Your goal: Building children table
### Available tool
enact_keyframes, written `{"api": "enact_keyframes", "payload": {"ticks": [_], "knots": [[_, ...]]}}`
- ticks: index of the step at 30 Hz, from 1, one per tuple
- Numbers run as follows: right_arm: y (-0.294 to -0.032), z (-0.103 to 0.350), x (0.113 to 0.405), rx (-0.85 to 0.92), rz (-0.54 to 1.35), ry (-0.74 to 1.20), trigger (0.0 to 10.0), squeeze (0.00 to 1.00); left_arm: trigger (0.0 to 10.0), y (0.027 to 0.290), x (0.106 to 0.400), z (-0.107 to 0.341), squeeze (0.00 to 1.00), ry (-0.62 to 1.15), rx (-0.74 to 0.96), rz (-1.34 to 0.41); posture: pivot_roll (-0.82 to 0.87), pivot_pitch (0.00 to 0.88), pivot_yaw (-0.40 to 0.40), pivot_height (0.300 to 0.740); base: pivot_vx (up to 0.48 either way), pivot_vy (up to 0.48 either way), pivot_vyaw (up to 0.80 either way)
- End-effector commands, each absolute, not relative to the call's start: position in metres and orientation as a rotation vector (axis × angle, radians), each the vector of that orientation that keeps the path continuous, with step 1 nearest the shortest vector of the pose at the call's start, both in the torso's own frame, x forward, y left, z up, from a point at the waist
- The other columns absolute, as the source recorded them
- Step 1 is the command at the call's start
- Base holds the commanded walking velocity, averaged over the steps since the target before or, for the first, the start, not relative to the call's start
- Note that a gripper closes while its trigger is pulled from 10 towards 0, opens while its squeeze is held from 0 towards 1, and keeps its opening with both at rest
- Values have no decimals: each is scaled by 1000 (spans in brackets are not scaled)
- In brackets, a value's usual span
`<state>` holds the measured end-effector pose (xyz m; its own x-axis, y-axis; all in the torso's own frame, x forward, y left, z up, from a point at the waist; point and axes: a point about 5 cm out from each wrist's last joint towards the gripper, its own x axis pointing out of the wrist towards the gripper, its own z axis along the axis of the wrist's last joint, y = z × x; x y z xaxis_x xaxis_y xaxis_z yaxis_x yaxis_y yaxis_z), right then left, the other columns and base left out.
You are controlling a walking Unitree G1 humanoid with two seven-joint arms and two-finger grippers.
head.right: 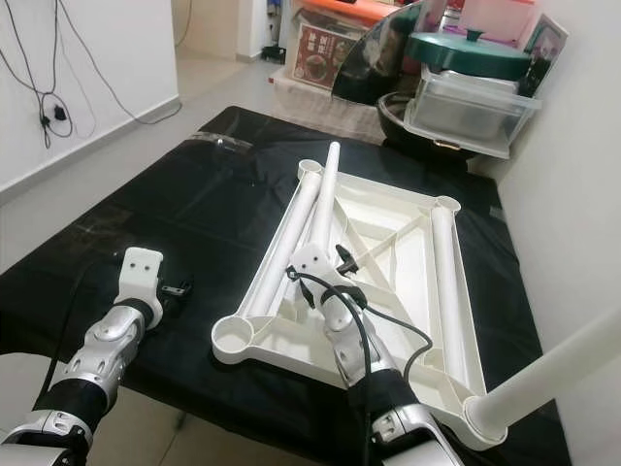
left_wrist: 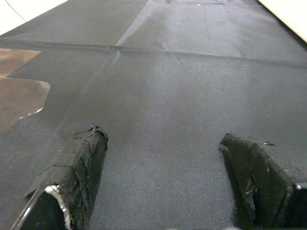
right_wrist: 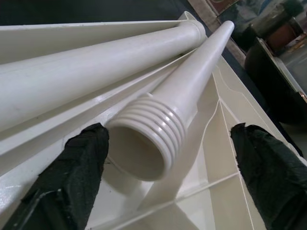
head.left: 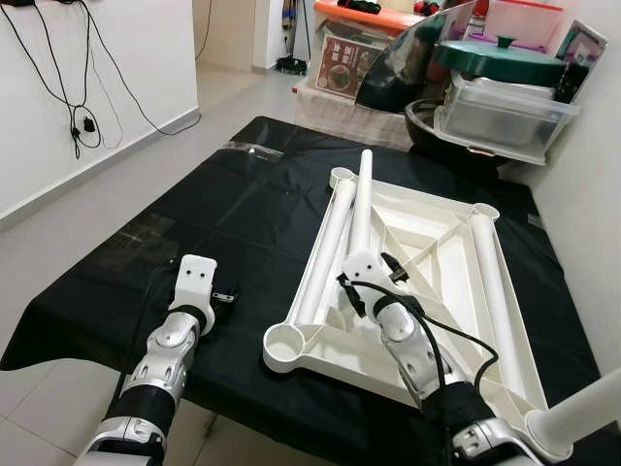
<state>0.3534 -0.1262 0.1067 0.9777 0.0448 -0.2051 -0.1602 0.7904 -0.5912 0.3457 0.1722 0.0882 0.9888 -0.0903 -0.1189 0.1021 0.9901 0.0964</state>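
No text, label, brand or number can be read. The box (head.left: pixel 344 53) far beyond the fingers carries print too small and blurred to make out; the tabletop (head.left: pixel 427 243) and leg (right_wrist: pixel 192 91) between the right fingers are plain white.

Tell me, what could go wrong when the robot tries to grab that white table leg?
The right gripper has its fingers open around the threaded end of the loose leg. The leg is round and smooth, so it might roll or slip away as they close. It lies tilted across the upside-down tabletop, so lifting could knock it against the side rail. The gripper's black cable hangs nearby and might snag.
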Motion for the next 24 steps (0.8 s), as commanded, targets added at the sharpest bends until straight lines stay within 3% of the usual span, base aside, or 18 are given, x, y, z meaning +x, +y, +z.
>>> {"api": "enact_keyframes", "payload": {"ticks": [1,16,24], "knots": [[-129,97,351,-686,103,228,10000,0,10000,167,346,86,0,123,116,-116,174,0,-158,740,0,0,0],[-141,96,362,-779,81,250,10000,0,10000,166,345,85,0,126,118,-117,190,0,-166,740,0,0,0],[-157,90,357,-835,194,314,10000,0,10000,167,345,84,0,130,116,-116,178,0,-167,740,0,0,0]]}}
